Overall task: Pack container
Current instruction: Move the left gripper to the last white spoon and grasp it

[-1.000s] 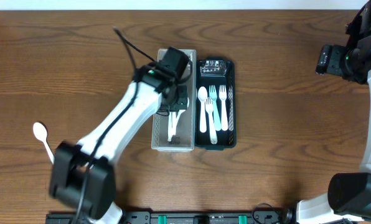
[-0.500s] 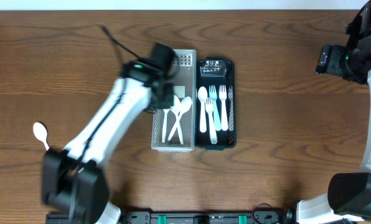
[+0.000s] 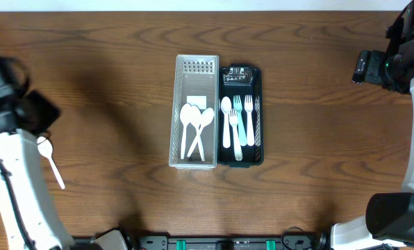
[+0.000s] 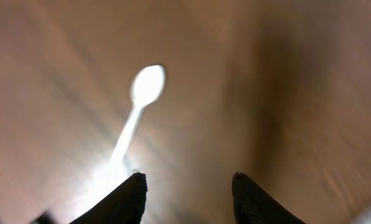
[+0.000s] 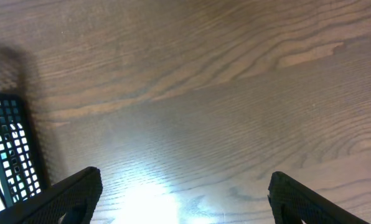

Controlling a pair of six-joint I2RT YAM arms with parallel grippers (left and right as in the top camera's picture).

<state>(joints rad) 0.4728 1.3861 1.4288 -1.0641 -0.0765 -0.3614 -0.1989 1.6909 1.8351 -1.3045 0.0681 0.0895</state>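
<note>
One white plastic spoon (image 3: 53, 165) lies loose on the counter (image 3: 117, 62) at the far left, well apart from the two trays in the middle, and it looks to be the last piece to pack. The left pincer (image 4: 185, 190) hangs above it, released and empty, with the spoon's bowl ahead of its spread fingers. The risks, as I judge them: the spoon sits flat on the wood, so an off-line descent could clip the handle's edge and flick it away, or the fingertips could scrape the counter and close on nothing. The blurred left wrist view suggests the aim is not settled. A grip far out on the handle might let the spoon swing and snag the rim of the pale mesh tray (image 3: 174, 111), where three white spoons (image 3: 193, 128) lie together. The spoon looks thin, light and glossy, with an oval bowl and slim handle. The black tray (image 3: 260, 111) alongside holds forks (image 3: 243, 118). The right pincer (image 5: 184, 198), also released, hangs over bare wood.
</note>
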